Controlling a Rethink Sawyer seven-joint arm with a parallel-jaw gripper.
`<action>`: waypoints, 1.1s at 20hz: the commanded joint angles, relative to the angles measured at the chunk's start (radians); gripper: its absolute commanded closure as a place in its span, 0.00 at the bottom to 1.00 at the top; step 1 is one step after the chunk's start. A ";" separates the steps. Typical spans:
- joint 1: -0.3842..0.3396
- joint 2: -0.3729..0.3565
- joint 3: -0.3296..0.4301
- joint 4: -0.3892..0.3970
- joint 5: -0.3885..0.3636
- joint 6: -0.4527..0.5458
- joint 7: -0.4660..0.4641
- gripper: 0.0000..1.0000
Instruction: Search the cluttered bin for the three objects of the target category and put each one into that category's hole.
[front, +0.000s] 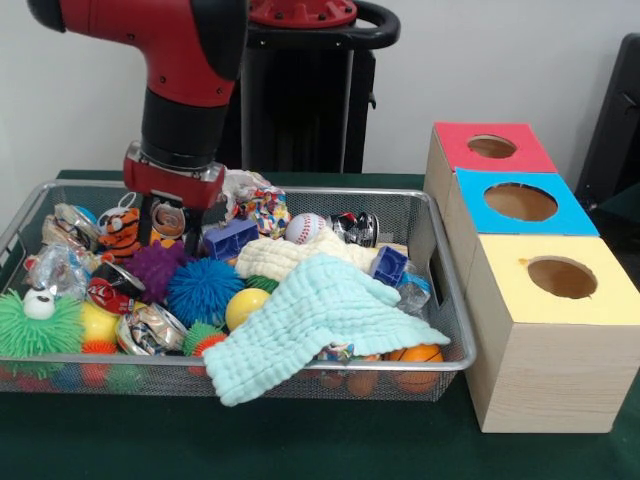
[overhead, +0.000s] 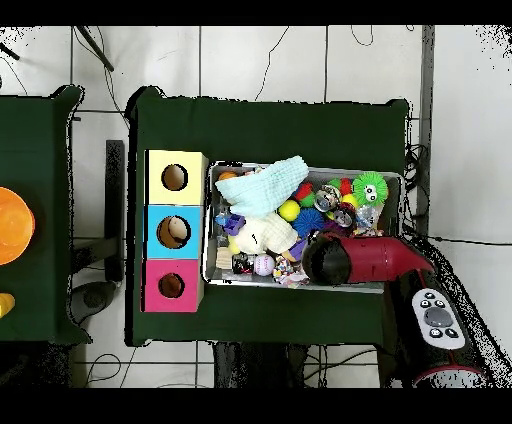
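Note:
The bin (front: 330, 190) is a silver wire-mesh basket heaped with toys, cloths and crushed cans; it also shows in the overhead view (overhead: 340, 171). The hole (front: 491, 146) is a round cut-out in the red top of the farthest wooden box, also in the overhead view (overhead: 171, 286). My gripper (front: 172, 225) reaches down into the bin's far left part, open, with its fingers on either side of a crushed can (front: 168, 222). It stands between a tiger plush (front: 120, 232) and a blue block (front: 230, 240). In the overhead view the arm (overhead: 365, 260) hides the gripper.
A blue-topped box (front: 520, 202) and a yellow-topped box (front: 560, 278) stand in a row with the red one, beside the bin. A pale green cloth (front: 320, 320) drapes over the bin's front rim. A baseball (front: 305, 227), a blue spiky ball (front: 203, 290) and a yellow ball (front: 245, 305) lie mid-bin.

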 joint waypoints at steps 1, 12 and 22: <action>-0.063 0.009 0.028 0.012 -0.005 -0.017 0.008 0.00; -0.097 -0.074 0.052 0.053 0.006 0.091 -0.063 0.00; 0.040 0.044 -0.102 0.003 -0.023 -0.005 0.155 0.00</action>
